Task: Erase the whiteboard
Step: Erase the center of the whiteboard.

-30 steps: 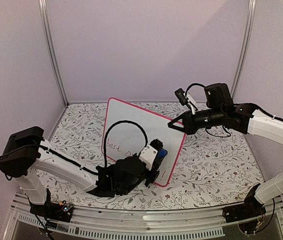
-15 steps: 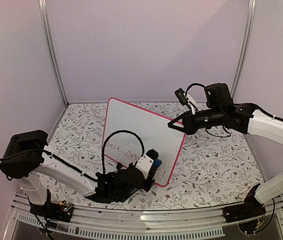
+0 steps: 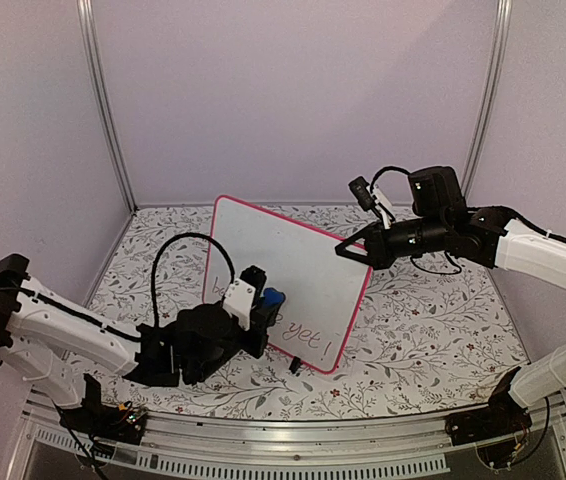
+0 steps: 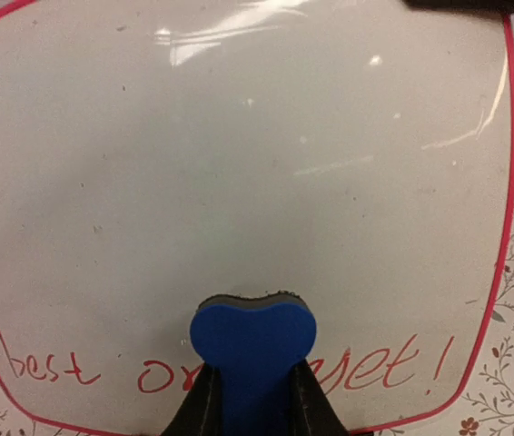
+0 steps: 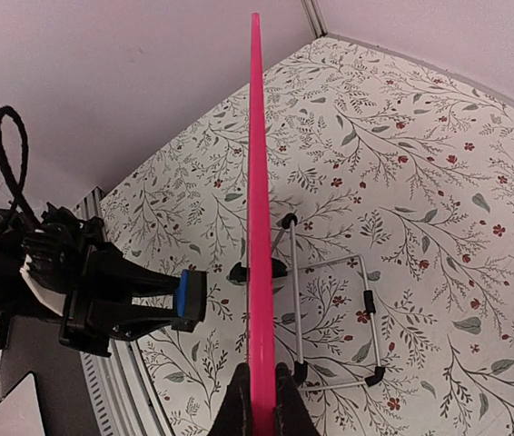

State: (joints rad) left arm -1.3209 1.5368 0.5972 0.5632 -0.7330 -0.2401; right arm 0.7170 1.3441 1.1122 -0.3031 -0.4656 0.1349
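So the left tool (image 4: 252,411) is clamped tight on the blue eraser (image 4: 252,343), felt edge pointed at the board, lined up with the middle of the red writing (image 4: 380,361) along the bottom. Makes sense, since that's the only ink on there (reads something like "best o… yet!"). From the right wrist view the eraser looks just short of the face, not pressing yet. The right tool (image 5: 259,400) is pinched shut on the right edge of the whiteboard (image 3: 298,250), up near the top corner. My guess is it's purely a brace so the board doesn't tip back when the eraser pushes in. The board stands leaning on a little wire stand (image 5: 330,313) mid-way across the flowery surface (image 3: 433,320), face toward the near side. Bottom line isn't wiped yet, so the job's barely underway I'd say.
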